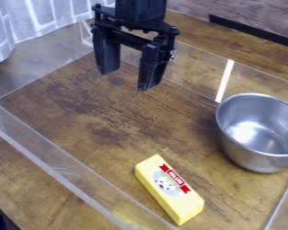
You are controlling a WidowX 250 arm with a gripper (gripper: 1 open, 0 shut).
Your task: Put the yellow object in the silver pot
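**Two task things apart on the desk, pincer released above**

Two objects lie on the wooden desk, and the silver pot serves as the landmark for the rest. It sits at the right edge of the view, round and shiny, its mouth facing up and its inside bare.

Left of the pot and nearer the camera lies the yellow object, a small rectangular block resting flat on the wood. Its top face, with a red-and-white label, points up, and its long side runs diagonally. It is near the pot but not touching it; a strip of bare wood shows between them.

Left of the pot and farther from the camera hangs the black pincer, pointing down at the desk. Its two fingers stand spread apart with nothing between them, so it is released and grasps nothing. It is well apart from the yellow object and from the pot.

Clear panels rim the desk; one edge runs just behind the pot, another passes in front of the yellow object.
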